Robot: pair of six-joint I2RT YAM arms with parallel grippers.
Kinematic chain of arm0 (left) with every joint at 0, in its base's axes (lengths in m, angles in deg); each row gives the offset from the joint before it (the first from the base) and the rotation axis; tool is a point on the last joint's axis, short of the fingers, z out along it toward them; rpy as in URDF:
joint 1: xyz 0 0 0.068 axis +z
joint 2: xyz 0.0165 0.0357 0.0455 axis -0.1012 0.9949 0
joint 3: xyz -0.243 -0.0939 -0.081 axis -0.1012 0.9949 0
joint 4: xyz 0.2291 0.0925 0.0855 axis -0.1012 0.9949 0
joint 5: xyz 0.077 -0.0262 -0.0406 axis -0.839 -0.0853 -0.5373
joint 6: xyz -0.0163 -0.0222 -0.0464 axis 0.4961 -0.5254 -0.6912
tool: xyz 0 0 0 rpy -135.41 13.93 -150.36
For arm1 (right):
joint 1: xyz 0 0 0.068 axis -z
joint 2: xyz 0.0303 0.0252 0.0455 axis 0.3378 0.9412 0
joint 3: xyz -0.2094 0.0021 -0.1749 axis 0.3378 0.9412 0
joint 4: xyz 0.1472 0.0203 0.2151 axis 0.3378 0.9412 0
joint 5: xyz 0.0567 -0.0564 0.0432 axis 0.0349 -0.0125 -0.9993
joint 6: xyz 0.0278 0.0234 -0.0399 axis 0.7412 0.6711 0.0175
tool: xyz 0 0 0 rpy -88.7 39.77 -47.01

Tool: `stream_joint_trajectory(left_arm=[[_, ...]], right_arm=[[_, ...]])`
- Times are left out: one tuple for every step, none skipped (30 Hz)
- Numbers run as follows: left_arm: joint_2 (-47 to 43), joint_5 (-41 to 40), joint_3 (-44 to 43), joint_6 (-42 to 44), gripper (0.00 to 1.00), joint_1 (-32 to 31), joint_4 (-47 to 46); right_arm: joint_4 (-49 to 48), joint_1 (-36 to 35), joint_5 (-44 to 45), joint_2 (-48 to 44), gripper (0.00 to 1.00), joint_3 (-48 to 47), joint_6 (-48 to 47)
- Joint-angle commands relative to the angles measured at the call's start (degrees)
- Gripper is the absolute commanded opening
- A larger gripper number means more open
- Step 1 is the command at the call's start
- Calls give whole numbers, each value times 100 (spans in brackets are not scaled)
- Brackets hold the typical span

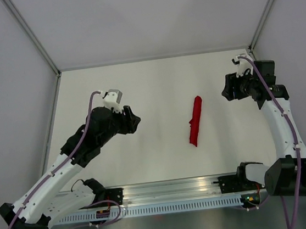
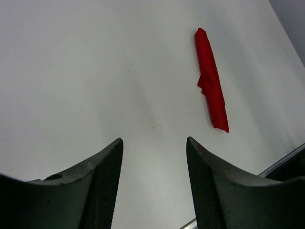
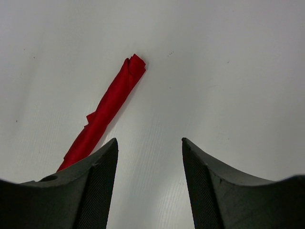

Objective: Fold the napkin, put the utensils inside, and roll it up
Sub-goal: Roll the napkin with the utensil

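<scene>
Napkin (image 1: 196, 122) rolled tight, lying on counter (image 1: 155, 86) between arms. Left tool (image 2: 153, 140) open, empty. Right tool (image 3: 149, 140) open, empty, apart from napkin.

Left gripper (image 1: 135, 120): jaws apart, nothing held, pointed right; left arm (image 1: 64, 163) raised. Right gripper (image 1: 226, 92): jaws apart, nothing held, pointed left; right arm (image 1: 282, 124) stretched forward.

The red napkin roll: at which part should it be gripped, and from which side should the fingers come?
Probably at its middle, from above. The napkin lies flat as a long thin roll, so the right fingers, set across its narrow width, can close around it. A loose flap sticks out near mid-length; pinching there would likely keep the roll shut.
</scene>
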Motion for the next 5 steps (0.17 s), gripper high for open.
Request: stream_joint_trajectory(left_arm=[[-235, -227, 122, 341, 61, 25, 121], [-279, -227, 139, 349, 61, 34, 130], [-314, -227, 139, 393, 61, 25, 138], [-367, -227, 139, 402, 61, 34, 139], [-385, -219, 139, 420, 62, 34, 139]], right_arm=[[-389, 16, 97, -230, 62, 120, 90], [-425, 16, 114, -274, 62, 182, 108], [-486, 16, 123, -327, 62, 200, 125], [-530, 16, 132, -415, 64, 226, 169], [-591, 25, 210, -468, 65, 305, 213]])
